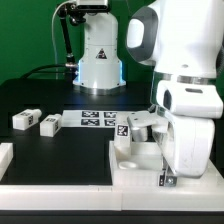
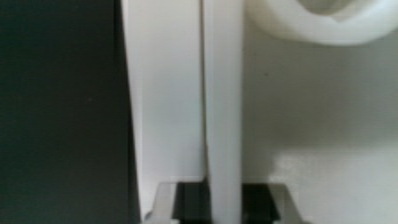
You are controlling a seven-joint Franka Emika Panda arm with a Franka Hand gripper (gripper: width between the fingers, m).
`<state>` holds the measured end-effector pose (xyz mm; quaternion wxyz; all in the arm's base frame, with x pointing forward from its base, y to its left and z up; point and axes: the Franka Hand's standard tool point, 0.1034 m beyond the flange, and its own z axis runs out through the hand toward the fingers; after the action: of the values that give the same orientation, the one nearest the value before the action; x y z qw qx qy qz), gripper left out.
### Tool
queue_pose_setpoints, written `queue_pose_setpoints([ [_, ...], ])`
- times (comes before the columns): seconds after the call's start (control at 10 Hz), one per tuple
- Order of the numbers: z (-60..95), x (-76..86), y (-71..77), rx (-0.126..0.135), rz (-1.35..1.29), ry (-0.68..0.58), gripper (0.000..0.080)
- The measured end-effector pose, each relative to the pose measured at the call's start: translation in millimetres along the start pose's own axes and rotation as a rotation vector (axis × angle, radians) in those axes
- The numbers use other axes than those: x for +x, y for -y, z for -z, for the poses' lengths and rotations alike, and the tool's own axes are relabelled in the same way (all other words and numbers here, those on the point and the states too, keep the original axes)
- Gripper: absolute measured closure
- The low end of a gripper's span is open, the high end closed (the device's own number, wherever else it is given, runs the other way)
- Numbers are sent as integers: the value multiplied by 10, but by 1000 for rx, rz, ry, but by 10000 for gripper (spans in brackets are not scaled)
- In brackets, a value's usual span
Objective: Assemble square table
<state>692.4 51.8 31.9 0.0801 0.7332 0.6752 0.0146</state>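
the large white plastic square slab (image 1: 135,158) lies on the black table (image 1: 60,150) toward the exterior view's right. its right part is hidden behind the bulky white robot arm (image 1: 185,95). the gripper (image 1: 165,176) is down at the slab's near edge and mostly blocked by the arm's own casing. in the wrist view its dark fingertips (image 2: 162,203) are cut off by the frame edge, one on each side of the slab's raised rim (image 2: 222,110), pinching it with no gap visible, though the picture is blurred. only part of one round corner socket (image 2: 329,22) shows. two small white tag-marked leg blocks (image 1: 25,119) (image 1: 48,124) lie well apart from the slab at the exterior view's left. a third tagged white block (image 1: 133,127) sits at the slab's far edge; whether it is on or behind the slab is unclear. the flat white marker board (image 1: 98,119) lies between them.
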Motion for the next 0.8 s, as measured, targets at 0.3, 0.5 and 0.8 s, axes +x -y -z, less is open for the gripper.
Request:
queue_pose_setpoints([
  [0.3, -10, -20, 9, 2, 0, 1, 655],
  [0.5, -12, -26, 9, 3, -1, 1, 380],
  [0.8, -14, -37, 9, 3, -3, 2, 170],
])
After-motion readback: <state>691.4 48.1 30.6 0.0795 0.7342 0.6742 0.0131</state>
